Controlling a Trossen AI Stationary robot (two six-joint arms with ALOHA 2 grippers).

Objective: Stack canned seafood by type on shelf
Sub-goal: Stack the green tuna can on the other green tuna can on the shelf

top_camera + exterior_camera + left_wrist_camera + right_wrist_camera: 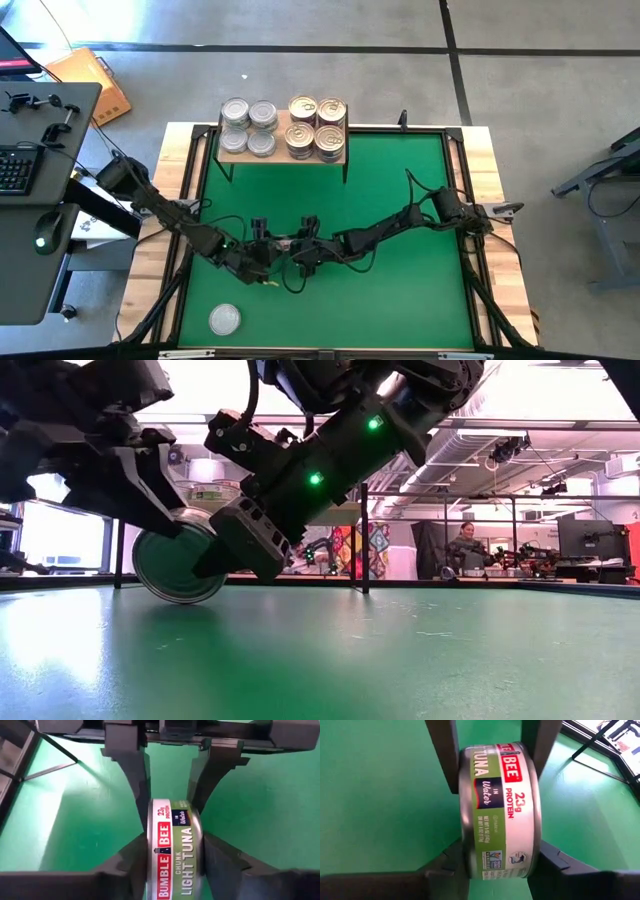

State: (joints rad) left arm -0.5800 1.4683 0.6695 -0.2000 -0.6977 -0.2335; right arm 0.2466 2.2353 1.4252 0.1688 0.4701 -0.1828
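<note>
The claws' fingers (445,755) cover both lids of the tuna can (502,810).

Glossy metal tuna can (500,810), matt green mat (400,190)

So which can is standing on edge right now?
The tuna can at mid-mat, clamped between both claws, left and right. The shelf cans and the lone can lie flat.

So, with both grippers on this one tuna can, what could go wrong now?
1. The green-labelled round metal tuna can stands on edge between the left gripper and the right gripper; if either releases badly, it may drop and roll on the green mat.
2. The light-wood shelf already carries stacked cans; a careless placement might topple them.
</note>
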